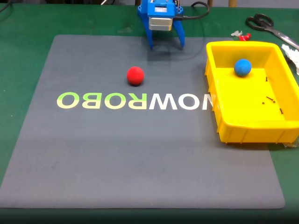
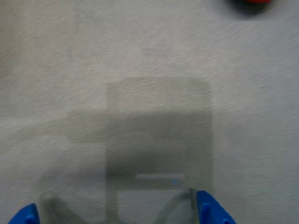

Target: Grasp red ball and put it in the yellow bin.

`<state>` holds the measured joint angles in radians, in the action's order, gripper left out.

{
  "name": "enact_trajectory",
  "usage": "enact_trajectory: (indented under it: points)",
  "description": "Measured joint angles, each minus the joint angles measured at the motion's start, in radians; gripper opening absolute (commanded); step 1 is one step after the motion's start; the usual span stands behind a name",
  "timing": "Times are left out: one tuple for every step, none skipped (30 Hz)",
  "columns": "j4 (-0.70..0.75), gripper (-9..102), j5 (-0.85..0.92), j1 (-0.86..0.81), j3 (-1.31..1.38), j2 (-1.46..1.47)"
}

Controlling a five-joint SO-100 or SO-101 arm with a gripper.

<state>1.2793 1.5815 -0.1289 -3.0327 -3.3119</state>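
The red ball [image 1: 135,75] rests on the grey mat, left of centre in the fixed view, and peeks in at the top edge of the wrist view [image 2: 254,2]. The yellow bin [image 1: 224,119] stands at the right with a blue ball [image 1: 242,67] inside near its far wall. My blue gripper [image 1: 166,46] hangs at the mat's far edge, behind and to the right of the red ball, open with nothing between its fingers. In the wrist view my gripper [image 2: 120,215] spans the bottom, and its two blue fingertips [image 2: 212,212] stand wide apart over bare mat.
The grey mat [image 1: 140,154] with ROBO lettering covers a green table. Scissors [image 1: 268,25] and small bits of clutter lie at the far right beyond the bin. Tiny dark specks dot the bin floor.
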Motion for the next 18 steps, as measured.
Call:
enact_trajectory:
  points:
    - [-0.009,39,0.011,-0.012,0.006,0.000]
    - [-0.028,39,0.021,-0.026,0.014,0.000]
    - [-0.051,39,0.032,-0.038,0.020,0.000]
    - [-0.080,38,0.044,-0.052,0.025,0.000]
    - [-0.118,37,0.057,-0.066,0.025,0.000]
    - [-0.158,37,0.074,-0.077,0.025,0.000]
    - [-0.195,36,0.089,-0.087,0.025,0.000]
    - [-0.233,36,0.101,-0.095,0.025,0.006]
    - [-0.276,36,0.114,-0.100,0.026,0.018]
    - [-0.310,36,0.123,-0.104,0.040,0.044]
    - [-0.341,36,0.130,-0.106,0.066,0.086]
    - [-0.368,36,0.133,-0.109,0.098,0.137]
    - [-0.394,36,0.135,-0.112,0.137,0.193]
    - [-0.420,36,0.135,-0.114,0.172,0.256]
    - [-0.448,36,0.135,-0.114,0.206,0.321]
    - [-0.466,36,0.135,-0.114,0.241,0.385]
    - [-0.480,36,0.135,-0.114,0.273,0.446]
    - [-0.489,37,0.135,-0.114,0.302,0.500]
